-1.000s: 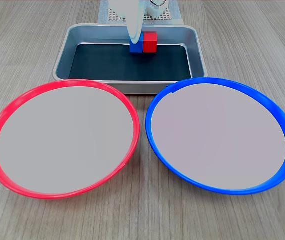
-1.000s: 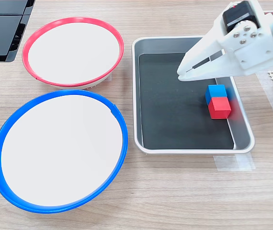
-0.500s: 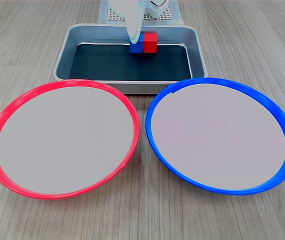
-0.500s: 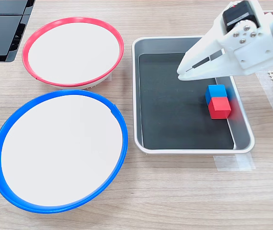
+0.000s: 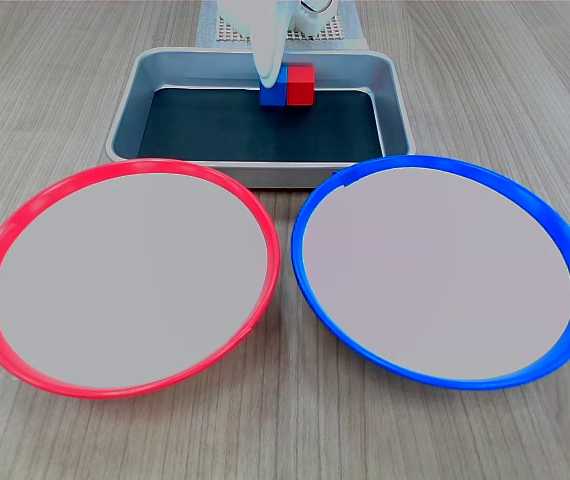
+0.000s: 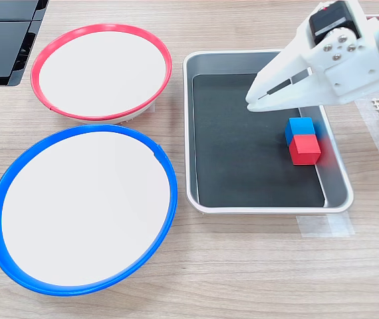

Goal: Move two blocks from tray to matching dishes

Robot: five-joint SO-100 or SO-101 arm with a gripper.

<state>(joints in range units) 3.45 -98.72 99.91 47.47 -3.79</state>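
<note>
Both cubes sit inside the tray (image 6: pixel 205 126), touching each other side by side against its rim on the second exterior view's right: the blue block (image 6: pixel 300 127) toward the far corner and the red block (image 6: pixel 304 149) just nearer the camera. In the first exterior view the blue block (image 5: pixel 274 87) is left of the red block (image 5: pixel 301 85), against the tray's (image 5: pixel 395 105) far rim. The white gripper (image 6: pixel 261 101) hangs over the tray's dark floor just beside the blue block, its jaws nearly together with only a thin slit between them, holding nothing. The red-rimmed dish (image 6: pixel 100 72) and the blue-rimmed dish (image 6: pixel 83 207) lie on the wooden table (image 6: pixel 243 266) beside the tray, both bare inside.
</note>
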